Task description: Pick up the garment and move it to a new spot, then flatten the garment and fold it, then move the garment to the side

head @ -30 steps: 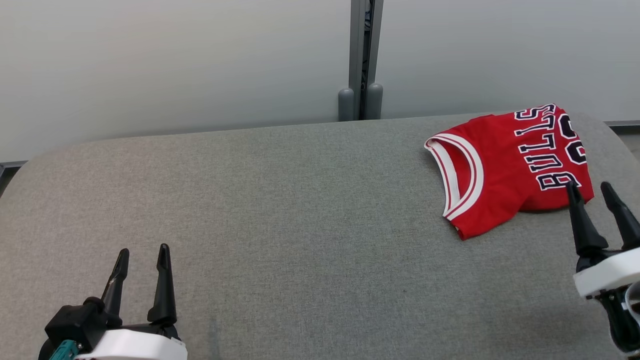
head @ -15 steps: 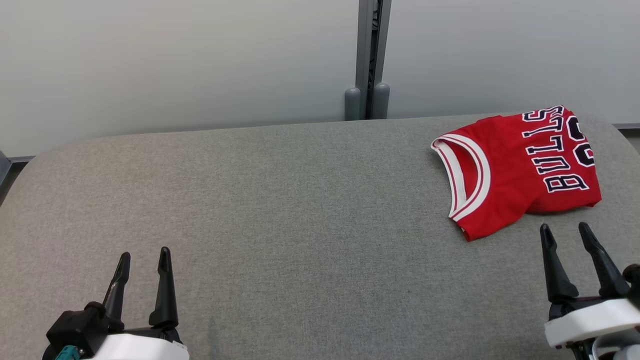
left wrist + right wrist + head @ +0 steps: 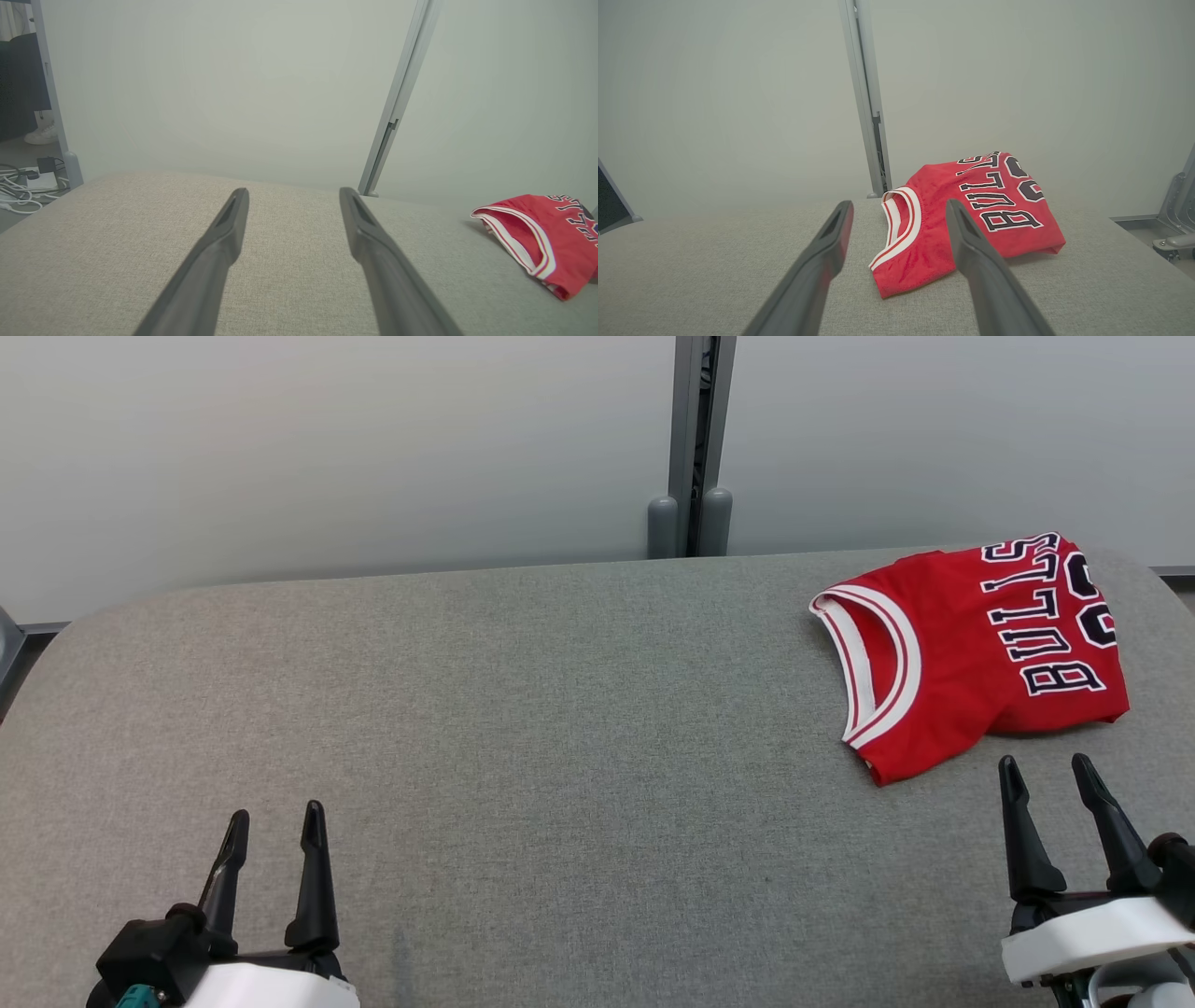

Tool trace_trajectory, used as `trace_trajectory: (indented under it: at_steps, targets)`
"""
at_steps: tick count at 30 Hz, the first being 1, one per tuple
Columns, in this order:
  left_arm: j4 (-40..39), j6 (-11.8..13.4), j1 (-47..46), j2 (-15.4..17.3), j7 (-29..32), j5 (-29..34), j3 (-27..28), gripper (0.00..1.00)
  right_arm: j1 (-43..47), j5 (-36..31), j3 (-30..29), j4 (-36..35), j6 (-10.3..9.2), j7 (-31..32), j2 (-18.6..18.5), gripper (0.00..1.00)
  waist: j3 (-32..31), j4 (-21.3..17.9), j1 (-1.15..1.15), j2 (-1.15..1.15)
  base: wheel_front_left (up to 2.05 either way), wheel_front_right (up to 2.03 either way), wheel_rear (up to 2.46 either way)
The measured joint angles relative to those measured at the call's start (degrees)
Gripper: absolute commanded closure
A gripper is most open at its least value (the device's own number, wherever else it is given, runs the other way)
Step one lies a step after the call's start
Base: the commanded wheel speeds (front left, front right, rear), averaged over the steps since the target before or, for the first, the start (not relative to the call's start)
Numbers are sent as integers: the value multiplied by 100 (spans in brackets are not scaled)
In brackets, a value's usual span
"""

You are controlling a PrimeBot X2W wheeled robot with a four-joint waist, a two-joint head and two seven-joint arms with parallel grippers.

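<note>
Pulling back toward 7 o'clock, the right gripper (image 3: 1044, 761) is now sitting clear of the red garment (image 3: 962, 653). A second ago its fingertips were overlapping the garment's near right corner. Its two dark fingers are standing wide apart with nothing between them, pointing toward 12 o'clock at the garment's near edge, close to it but not touching.

The garment is lying folded at about 2 o'clock on the grey padded surface (image 3: 560, 728), near the far right edge. Its white-and-red striped opening is facing 9 o'clock and the word BULLS is running along its right part.

The left gripper (image 3: 277, 810) is keeping its place at 7 o'clock, well apart from the garment. Its fingers are also spread wide and holding nothing, with bare grey fabric under them.

Beyond the surface, pale wall panels (image 3: 327, 457) are meeting at a grey post (image 3: 693, 429) at 12 o'clock. In the left wrist view, white cables (image 3: 18, 186) are lying on the floor at 9 o'clock, off the surface's edge.
</note>
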Motion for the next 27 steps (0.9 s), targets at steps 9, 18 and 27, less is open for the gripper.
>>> trace_trajectory:
  at_steps: [9, 18, 27]
  targets:
    - [20, -25, 0, -30, -1, 242, 44, 0, -37, -31, 41, 5, 0, 0, 5, 0, -23, -14, 0, 0, 0, 0, 0]
    - [81, -77, -2, -63, -1, 328, 58, 0, -54, -5, 91, 3, 0, 0, 29, 0, -34, -15, 0, 0, 0, 0, 0]
    - [174, -143, -12, -93, -1, 369, 62, 0, -80, 15, 142, 22, 0, 0, 26, 0, -54, -4, 0, 0, 0, 0, 0]
